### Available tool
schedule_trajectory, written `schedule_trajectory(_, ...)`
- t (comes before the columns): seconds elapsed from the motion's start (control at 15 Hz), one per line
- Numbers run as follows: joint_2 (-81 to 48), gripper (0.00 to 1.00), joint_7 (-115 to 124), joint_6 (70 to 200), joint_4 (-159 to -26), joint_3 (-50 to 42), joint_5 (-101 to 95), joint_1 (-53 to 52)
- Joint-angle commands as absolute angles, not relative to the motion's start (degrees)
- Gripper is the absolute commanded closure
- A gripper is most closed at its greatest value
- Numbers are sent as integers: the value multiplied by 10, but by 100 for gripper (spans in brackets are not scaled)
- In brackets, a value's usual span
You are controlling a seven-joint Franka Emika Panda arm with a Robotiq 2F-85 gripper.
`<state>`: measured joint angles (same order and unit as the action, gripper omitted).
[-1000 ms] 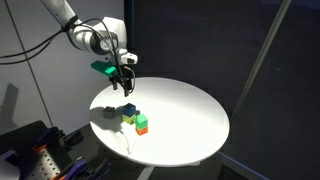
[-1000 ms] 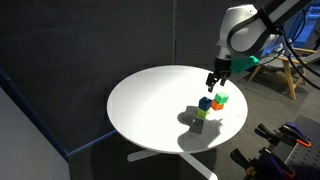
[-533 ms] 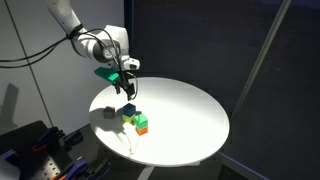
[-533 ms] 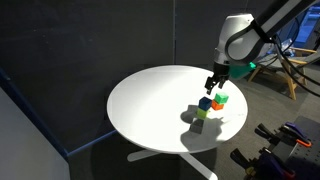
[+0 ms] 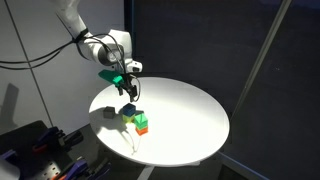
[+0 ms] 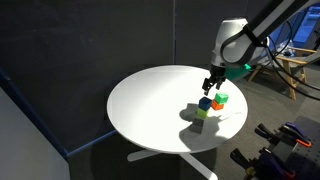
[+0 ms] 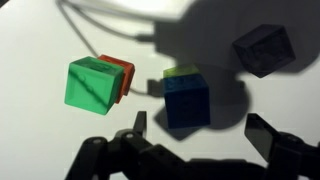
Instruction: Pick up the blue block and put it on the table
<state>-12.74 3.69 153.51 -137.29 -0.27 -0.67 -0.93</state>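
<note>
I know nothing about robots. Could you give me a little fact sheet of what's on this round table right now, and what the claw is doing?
Surface: round white table
Claw: gripper open, hovering just above the blocks
Under the claw: blue block, sitting on a yellow-green cube
Beside it: green cube stacked on an orange cube
Set apart: dark grey cube, alone on the tabletop
Task state: blue block not yet grasped, fingers spread above it

Green cube touching an orange-red cube, dark grey cube well apart, seemingly a yellow-green cube, mostly hidden.
</note>
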Motion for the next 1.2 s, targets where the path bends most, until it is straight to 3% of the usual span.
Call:
schedule_trajectory(0.0,-159,0,22,1524,-1337,0,-4,-6)
schedule_trajectory(1.13,-265,0,-10,1522,-1265,-5,-16,-8)
